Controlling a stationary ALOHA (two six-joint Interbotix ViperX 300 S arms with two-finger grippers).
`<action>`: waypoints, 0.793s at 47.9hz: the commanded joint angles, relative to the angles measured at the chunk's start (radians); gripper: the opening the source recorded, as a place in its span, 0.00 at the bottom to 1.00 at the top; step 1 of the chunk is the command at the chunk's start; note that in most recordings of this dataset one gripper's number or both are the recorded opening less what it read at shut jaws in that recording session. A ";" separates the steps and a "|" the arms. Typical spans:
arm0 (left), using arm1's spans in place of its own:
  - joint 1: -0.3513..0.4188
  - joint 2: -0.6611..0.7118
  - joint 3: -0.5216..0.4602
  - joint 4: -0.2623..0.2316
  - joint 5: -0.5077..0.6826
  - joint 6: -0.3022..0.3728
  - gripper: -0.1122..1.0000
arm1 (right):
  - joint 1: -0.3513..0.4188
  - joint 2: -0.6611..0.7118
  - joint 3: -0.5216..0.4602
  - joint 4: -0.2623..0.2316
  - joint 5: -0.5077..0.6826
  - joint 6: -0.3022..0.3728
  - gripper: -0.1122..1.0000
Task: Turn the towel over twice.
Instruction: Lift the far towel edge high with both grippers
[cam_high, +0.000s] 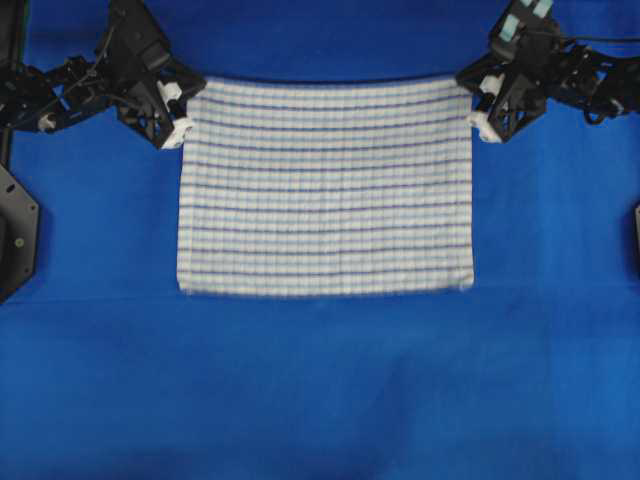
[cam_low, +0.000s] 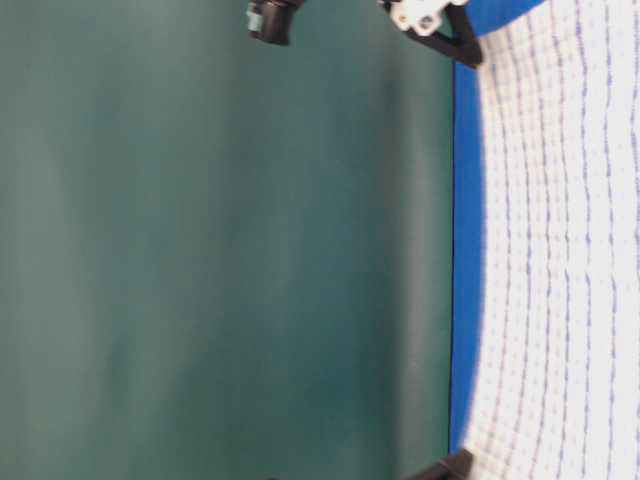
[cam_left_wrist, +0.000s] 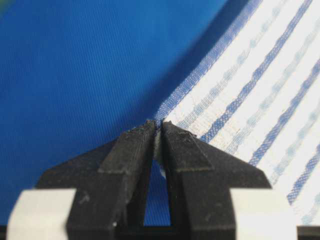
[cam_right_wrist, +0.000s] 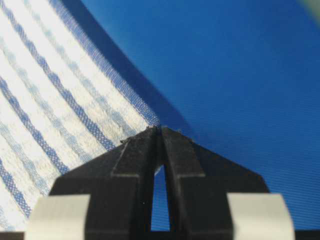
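Blue cloth covers the surface (cam_high: 320, 400), and the towel (cam_high: 325, 190) lies spread flat on it toward the far side. Left pincer (cam_left_wrist: 157, 131) and right pincer (cam_right_wrist: 159, 130) are each clamped on one far corner. Thin, limp weave should sag between them, so corners are the sensible hold; no containers present.

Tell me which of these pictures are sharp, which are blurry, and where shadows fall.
Overhead: soft all over, towel stripes readable, a thin shadow along its far edge. Table-level: blurred, stripes smeared. Left wrist: left hand fingertips sharp, weave fuzzier farther off. Right wrist: right hand crisp, dark shadow on the blue cloth beside the towel's edge.
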 joint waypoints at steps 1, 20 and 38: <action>0.002 -0.069 -0.044 -0.002 0.023 -0.006 0.14 | -0.026 -0.066 -0.025 -0.002 0.023 -0.003 0.15; 0.032 -0.241 -0.130 -0.002 0.075 0.009 0.14 | -0.092 -0.201 -0.149 -0.021 0.164 -0.057 0.15; 0.055 -0.357 -0.187 -0.002 0.087 0.060 0.14 | -0.092 -0.337 -0.273 -0.028 0.304 -0.110 0.15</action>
